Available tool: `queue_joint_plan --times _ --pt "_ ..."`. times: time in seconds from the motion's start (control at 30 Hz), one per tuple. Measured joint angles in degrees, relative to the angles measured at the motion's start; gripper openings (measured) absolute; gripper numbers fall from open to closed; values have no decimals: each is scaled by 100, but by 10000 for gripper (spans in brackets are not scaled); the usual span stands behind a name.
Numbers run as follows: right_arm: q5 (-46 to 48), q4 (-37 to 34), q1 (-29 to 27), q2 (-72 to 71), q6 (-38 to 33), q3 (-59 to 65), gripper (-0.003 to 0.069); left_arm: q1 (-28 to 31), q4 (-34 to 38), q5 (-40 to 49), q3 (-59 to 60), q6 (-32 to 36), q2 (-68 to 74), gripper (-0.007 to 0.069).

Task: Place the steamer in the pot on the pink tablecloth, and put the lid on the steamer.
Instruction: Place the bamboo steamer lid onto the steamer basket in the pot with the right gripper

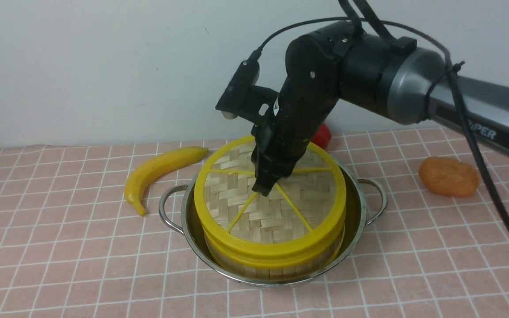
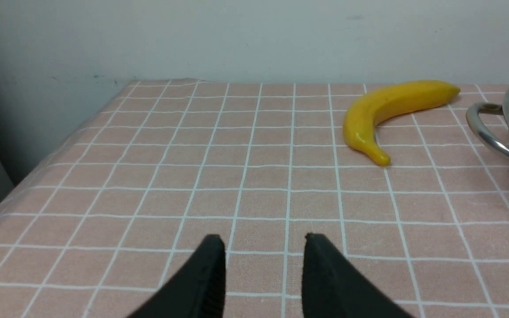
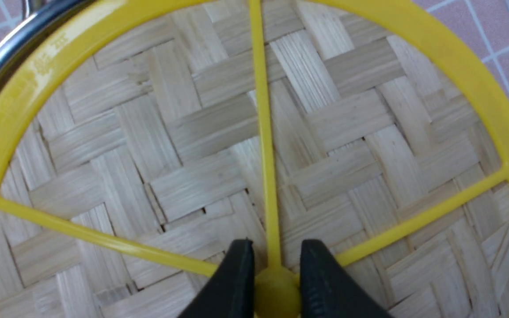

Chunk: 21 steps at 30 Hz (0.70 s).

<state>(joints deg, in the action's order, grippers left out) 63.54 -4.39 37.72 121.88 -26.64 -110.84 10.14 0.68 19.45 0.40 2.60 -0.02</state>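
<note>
Over pink white-gridded tablecloth (image 1: 60, 247), grey wall behind. Clamps right claw (image 1: 264, 187) on small yellow centre knob (image 3: 276, 289) of flat woven-bamboo yellow-rimmed lid (image 1: 276, 216) directly beneath, likely for centring. Rests lid on round bamboo steamer (image 1: 276, 264) under claw, inside shiny steel two-handled pot (image 1: 371, 194). Holds left claw (image 2: 263, 274) spread, empty, aside over bare cloth.

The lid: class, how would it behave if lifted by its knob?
Probably light and stiff: the lid is thin woven bamboo in a thick yellow rim. Held only by its small knob in the right gripper, it may tilt or swivel.
</note>
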Motion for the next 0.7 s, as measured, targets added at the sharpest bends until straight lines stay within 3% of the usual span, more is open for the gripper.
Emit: queue_joint_plan --times 0.7 --pt "103 -10 0 149 -187 -5 146 0 0 0 0 0 0 243"
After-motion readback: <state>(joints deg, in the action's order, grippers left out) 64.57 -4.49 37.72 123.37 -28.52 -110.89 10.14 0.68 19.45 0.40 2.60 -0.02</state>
